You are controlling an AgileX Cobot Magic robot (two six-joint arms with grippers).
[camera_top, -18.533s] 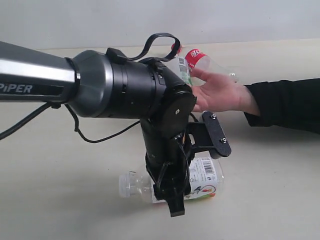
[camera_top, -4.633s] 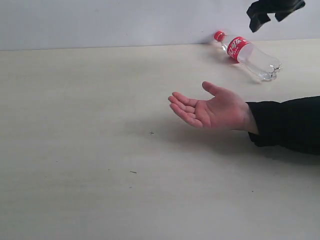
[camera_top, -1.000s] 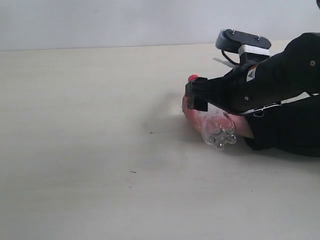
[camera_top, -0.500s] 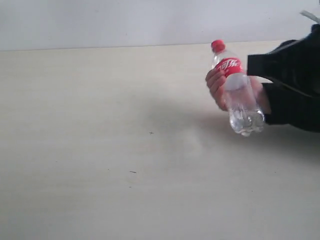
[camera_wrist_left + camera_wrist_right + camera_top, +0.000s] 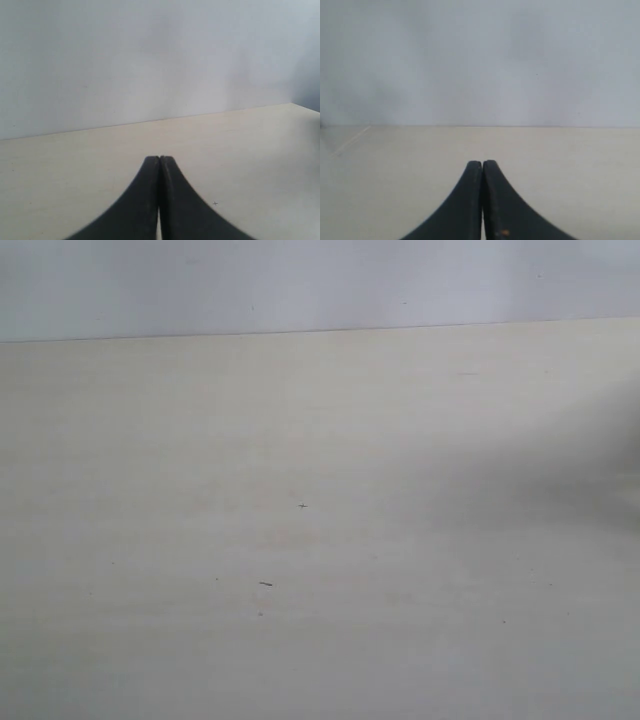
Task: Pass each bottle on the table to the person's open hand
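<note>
No bottle and no hand shows in any view. The pale beige table (image 5: 300, 540) lies bare in the exterior view, and neither arm appears there. In the left wrist view my left gripper (image 5: 159, 159) is shut, its two black fingers pressed together with nothing between them, above the table (image 5: 240, 150). My right gripper (image 5: 482, 163) in the right wrist view is likewise shut on nothing, over the table (image 5: 395, 165).
A plain grey-white wall (image 5: 320, 280) stands behind the table's far edge. A few tiny dark specks (image 5: 265, 584) mark the surface. A soft shadow (image 5: 600, 460) falls across the table at the right side.
Half a second ago the person's hand held the red-label bottle upright at the right, beside the right arm. Hand, bottle and arm have all left the exterior view.
</note>
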